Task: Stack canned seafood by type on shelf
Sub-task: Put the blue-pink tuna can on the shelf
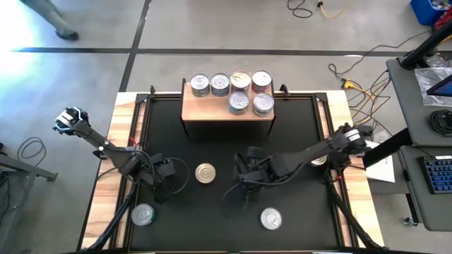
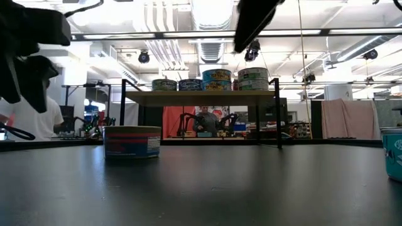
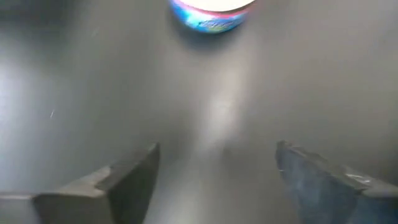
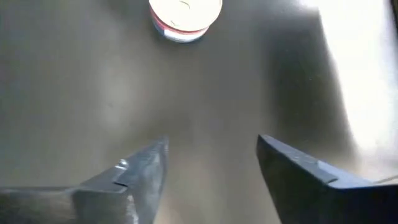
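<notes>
In the low view, a red-and-blue-labelled can stands on the black mat, with the shelf behind it carrying a row of tins and two short stacks. From above, six tins sit on the shelf while loose ones wait on the mat around the left gripper and right gripper. Both wrist views show jaws spread and empty, a blue-labelled tin ahead of the left and a red-labelled tin ahead of the right; this looks like the reach between pickups, which next calls for straddling a can and closing.

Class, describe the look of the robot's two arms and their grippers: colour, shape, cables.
Both arms are dark, jointed links with loose black cables. The left gripper and right gripper each have two flat, dark grey, wedge-shaped fingers. The left arm's far end carries a pale fitting.
</notes>
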Controlling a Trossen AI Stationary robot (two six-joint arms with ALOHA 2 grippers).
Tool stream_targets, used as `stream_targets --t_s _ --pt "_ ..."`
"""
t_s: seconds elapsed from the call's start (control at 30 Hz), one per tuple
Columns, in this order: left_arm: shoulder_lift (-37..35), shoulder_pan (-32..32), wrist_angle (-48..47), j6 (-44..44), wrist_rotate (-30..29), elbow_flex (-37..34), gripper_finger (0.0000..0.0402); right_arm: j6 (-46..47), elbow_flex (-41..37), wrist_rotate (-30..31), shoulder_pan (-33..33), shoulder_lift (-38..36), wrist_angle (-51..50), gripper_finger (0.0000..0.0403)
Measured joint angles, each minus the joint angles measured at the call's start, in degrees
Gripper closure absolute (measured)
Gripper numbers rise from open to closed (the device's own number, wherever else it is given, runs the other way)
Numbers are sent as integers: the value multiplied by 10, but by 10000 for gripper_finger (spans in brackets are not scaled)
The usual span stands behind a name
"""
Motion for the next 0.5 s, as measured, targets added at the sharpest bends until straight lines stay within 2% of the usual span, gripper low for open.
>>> stream_targets --t_s 0.17,0.3,0.4,0.5 --pt "0 1 60 96 20 -12 28 15 18 0 -2 57 7 103" --pt "0 0 124 136 30 -34 4 28 35 -20 -3 95 8 49" --pt "0 0 183 135 -9 -67 7 35 53 -32 -9 119 7 28" --pt "-1 0 267 141 -59 -111 7 33 80 -47 -18 140 10 24"
